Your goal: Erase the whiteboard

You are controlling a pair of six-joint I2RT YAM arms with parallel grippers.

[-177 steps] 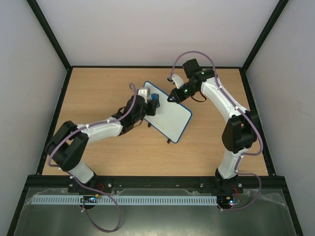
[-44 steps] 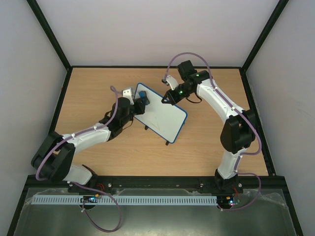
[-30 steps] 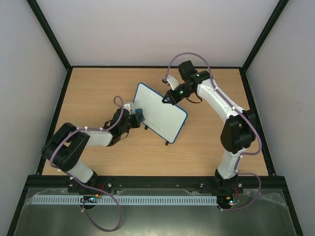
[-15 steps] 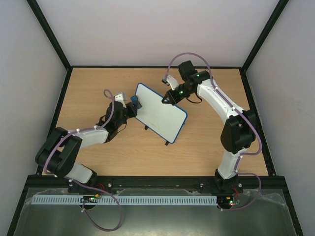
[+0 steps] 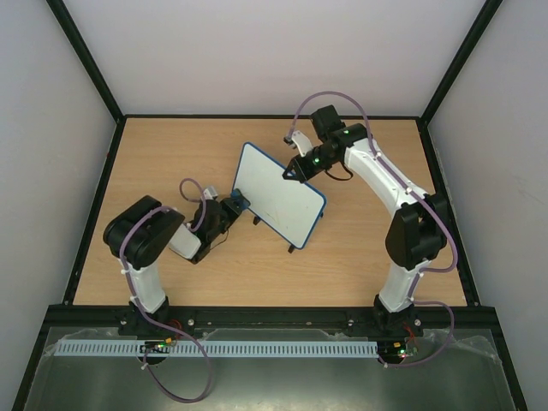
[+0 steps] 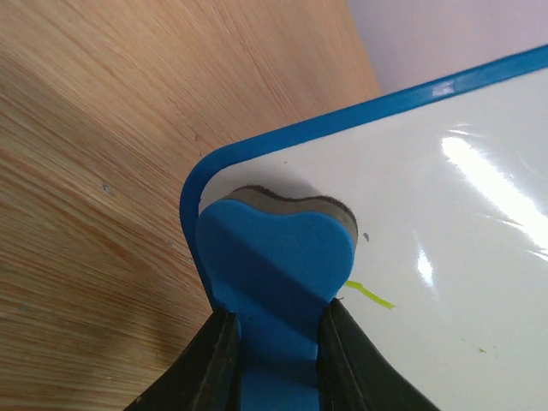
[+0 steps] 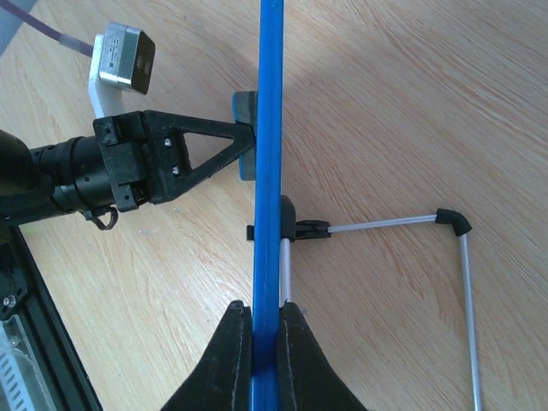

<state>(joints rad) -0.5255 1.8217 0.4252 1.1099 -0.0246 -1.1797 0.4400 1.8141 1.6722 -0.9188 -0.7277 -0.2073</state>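
The whiteboard, white with a thin blue rim, stands tilted mid-table on its wire stand. My right gripper is shut on its upper rim, seen edge-on in the right wrist view. My left gripper is shut on the blue eraser, whose grey felt presses the board's lower left corner. A short yellow-green mark lies on the board beside the eraser. The left gripper and eraser also show in the right wrist view.
The wire stand sticks out behind the board over the wood table. A black frame rail runs along the near edge, with grey walls around the table.
My left gripper has slid the eraser down the board's left edge, from near the top corner to the lower left corner. The left arm has folded back. The right gripper stays clamped.
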